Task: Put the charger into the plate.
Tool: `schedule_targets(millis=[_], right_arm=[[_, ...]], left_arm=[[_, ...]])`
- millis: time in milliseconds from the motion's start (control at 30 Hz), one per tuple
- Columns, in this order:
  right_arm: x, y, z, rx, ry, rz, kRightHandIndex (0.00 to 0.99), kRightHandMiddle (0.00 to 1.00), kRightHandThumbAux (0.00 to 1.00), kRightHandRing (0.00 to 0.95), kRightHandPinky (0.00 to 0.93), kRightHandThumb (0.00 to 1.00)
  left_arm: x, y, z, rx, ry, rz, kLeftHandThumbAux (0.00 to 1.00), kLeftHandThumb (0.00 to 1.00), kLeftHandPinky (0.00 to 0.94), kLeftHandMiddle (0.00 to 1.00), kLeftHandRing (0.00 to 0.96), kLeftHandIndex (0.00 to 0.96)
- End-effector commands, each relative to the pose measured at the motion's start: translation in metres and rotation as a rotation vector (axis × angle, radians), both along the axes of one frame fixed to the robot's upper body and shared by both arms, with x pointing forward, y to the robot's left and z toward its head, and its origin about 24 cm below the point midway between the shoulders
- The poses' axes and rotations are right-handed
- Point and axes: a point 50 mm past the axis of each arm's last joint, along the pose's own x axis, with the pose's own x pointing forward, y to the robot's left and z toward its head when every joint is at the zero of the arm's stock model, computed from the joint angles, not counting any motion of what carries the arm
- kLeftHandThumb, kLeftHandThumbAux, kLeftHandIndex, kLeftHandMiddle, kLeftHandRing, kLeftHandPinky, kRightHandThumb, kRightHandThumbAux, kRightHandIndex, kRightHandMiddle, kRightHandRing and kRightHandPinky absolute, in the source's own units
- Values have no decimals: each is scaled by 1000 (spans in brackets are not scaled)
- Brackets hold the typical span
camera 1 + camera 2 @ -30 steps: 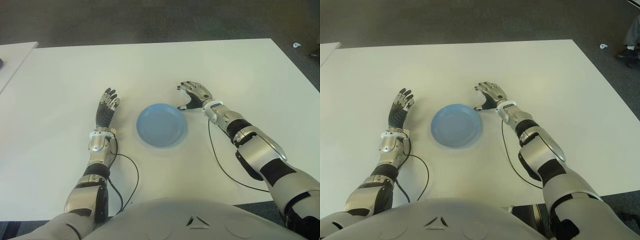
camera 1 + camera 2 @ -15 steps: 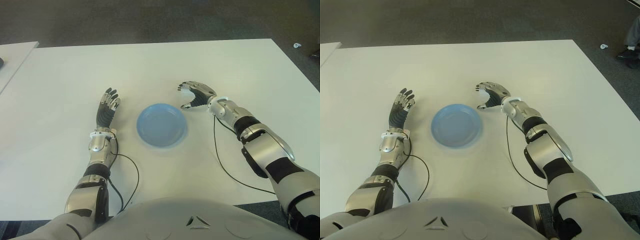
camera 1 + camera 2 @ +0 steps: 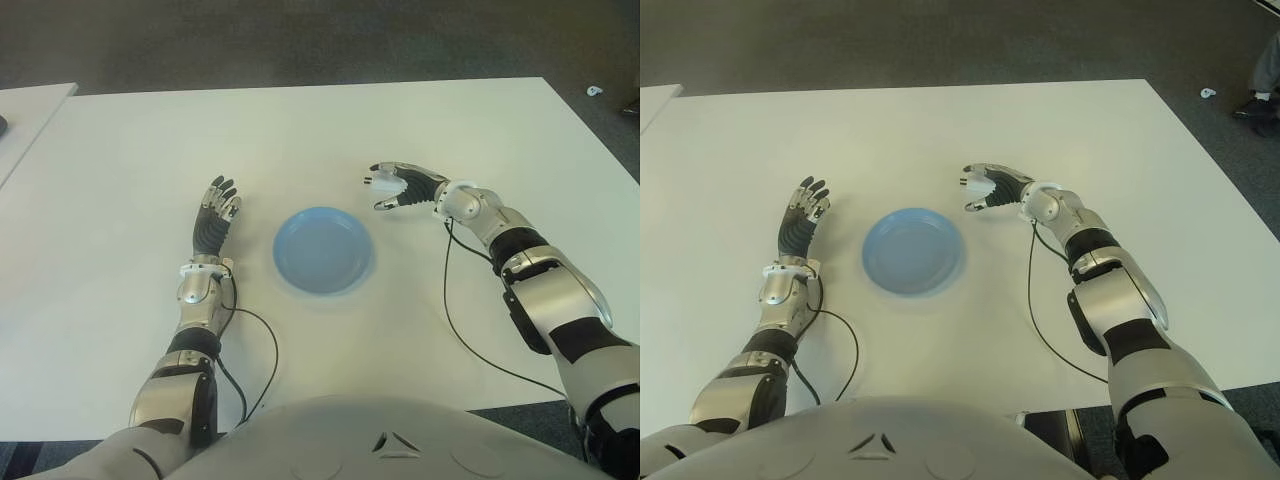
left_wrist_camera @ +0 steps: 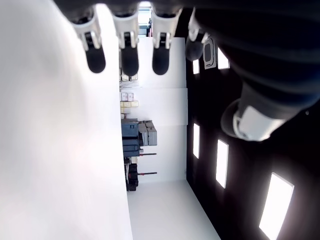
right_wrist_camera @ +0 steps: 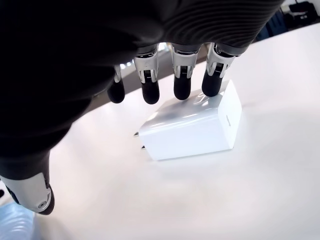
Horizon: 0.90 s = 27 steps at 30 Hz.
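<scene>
A small white charger (image 5: 192,127) lies on the white table (image 3: 300,130), behind and to the right of the empty blue plate (image 3: 323,250). My right hand (image 3: 385,193) arches over it from the right. In the right wrist view several fingertips (image 5: 182,90) touch the charger's far edge, while the thumb (image 5: 35,197) stays well apart from it, so the hand is open. The charger (image 3: 383,182) shows as a white patch under those fingers. My left hand (image 3: 214,216) shows left of the plate, fingers straight and holding nothing.
A black cable (image 3: 450,310) trails from my right wrist across the table toward its near edge. Another runs from my left forearm (image 3: 262,330). A second white table (image 3: 25,110) stands at the far left. Dark carpet lies beyond the far edge.
My right wrist has swung to the right, away from the plate, and the hand has turned sideways, so the white charger now shows under its fingers. The left hand has not moved.
</scene>
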Motion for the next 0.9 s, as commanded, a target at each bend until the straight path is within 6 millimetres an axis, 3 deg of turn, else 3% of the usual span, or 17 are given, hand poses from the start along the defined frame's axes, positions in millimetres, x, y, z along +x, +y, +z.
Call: schedule_targets(millis=[33, 300, 900], right_arm=[[-13, -7, -21, 15, 150, -14, 0, 0, 555, 3, 39, 0], [-28, -21, 4, 133, 190, 15, 0, 0, 499, 0, 58, 0], [-60, -30, 27, 140, 216, 19, 0, 0, 395, 0, 47, 0]], left_arm=[[-48, -13, -52, -83, 280, -7, 544, 0, 144, 126, 127, 46], [-49, -11, -52, -80, 285, -12, 538, 0, 148, 125, 126, 42], [-49, -12, -51, -75, 284, -9, 539, 0, 153, 128, 128, 48]])
